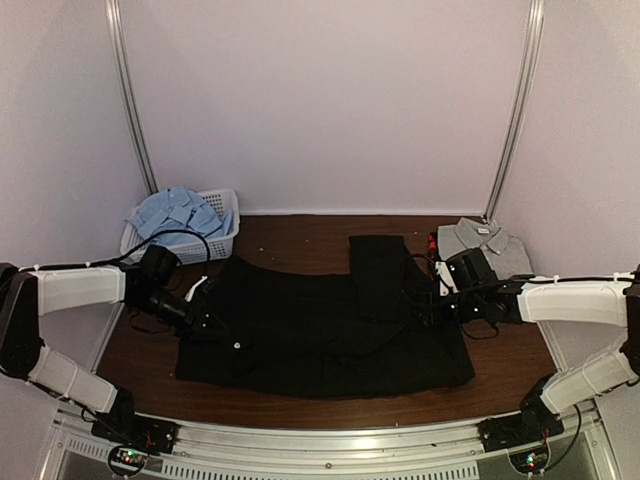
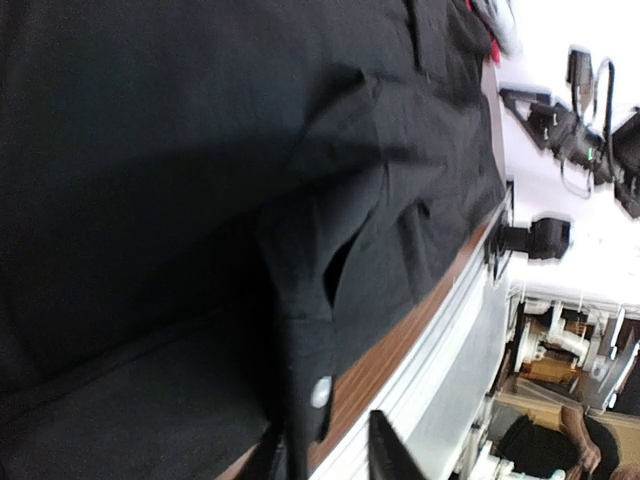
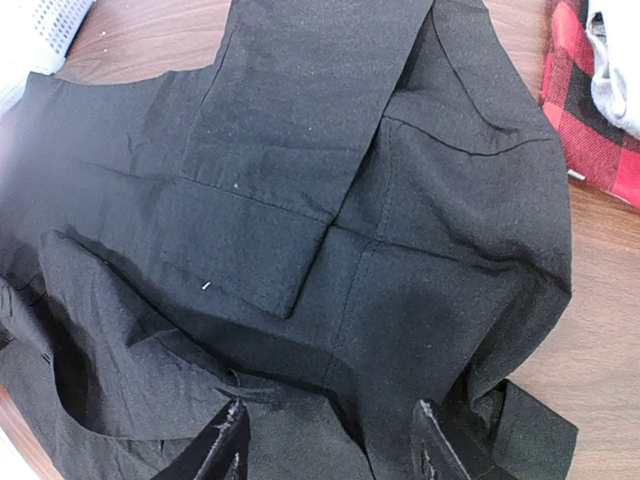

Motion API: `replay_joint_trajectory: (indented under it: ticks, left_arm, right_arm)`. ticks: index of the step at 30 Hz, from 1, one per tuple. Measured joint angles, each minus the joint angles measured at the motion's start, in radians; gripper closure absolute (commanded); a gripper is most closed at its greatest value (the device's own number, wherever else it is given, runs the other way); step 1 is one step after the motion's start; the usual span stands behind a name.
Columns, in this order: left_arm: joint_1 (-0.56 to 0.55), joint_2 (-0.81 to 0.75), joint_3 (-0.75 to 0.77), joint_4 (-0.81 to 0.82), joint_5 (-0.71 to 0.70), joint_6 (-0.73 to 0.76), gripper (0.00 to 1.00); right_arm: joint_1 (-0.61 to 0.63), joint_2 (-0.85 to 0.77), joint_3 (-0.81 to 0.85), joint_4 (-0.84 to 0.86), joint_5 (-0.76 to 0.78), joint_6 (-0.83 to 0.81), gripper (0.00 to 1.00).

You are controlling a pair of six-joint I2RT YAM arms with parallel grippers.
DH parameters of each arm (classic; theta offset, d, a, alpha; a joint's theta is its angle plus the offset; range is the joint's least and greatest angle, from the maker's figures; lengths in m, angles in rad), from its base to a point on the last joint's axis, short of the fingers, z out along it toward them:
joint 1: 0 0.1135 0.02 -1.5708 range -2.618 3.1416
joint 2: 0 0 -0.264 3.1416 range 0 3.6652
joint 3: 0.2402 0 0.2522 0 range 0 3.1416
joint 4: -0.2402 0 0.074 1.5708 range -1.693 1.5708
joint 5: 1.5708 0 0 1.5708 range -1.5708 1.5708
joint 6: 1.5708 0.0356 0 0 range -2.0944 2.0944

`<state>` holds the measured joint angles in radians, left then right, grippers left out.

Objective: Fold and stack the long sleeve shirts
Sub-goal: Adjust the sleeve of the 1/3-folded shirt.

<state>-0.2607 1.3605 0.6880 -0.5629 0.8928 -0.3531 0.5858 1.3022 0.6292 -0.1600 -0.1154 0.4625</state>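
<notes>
The black shirt point(image 1: 320, 330) lies spread across the middle of the table, one sleeve point(image 3: 290, 150) folded over its body. My left gripper point(image 1: 212, 328) is open at the shirt's left side. In the left wrist view the other sleeve's cuff with a white button point(image 2: 320, 392) hangs between the fingers point(image 2: 392, 455). My right gripper point(image 1: 432, 308) is open low over the shirt's right part, and its fingertips point(image 3: 228, 440) straddle black cloth. The grey shirt point(image 1: 485, 240) lies folded at the back right on the red-and-black plaid shirt point(image 3: 590, 120). The light blue shirt point(image 1: 178, 213) is in the basket.
The white mesh basket point(image 1: 226, 212) stands at the back left by the wall. A metal rail point(image 1: 330, 435) runs along the table's near edge, close to the shirt's hem. Bare brown tabletop point(image 1: 300, 232) shows behind the shirt.
</notes>
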Motion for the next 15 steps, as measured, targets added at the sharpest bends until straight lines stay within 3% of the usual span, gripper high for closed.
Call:
replay_joint_trajectory:
  ticks: [2,5,15]
  left_arm:
    - [0.000,-0.009,-0.011,0.061,-0.021,-0.021,0.53]
    - [0.000,-0.053,-0.060,0.167,-0.060,-0.084,0.45]
    - [-0.013,-0.126,-0.262,0.439,-0.176,-0.256,0.43]
  right_arm:
    - [0.002,0.006,0.000,0.000,0.000,0.000,0.44]
    - [0.007,0.014,0.000,0.000,0.000,0.002,0.44]
    - [0.019,0.049,0.001,0.008,-0.001,0.008,0.44]
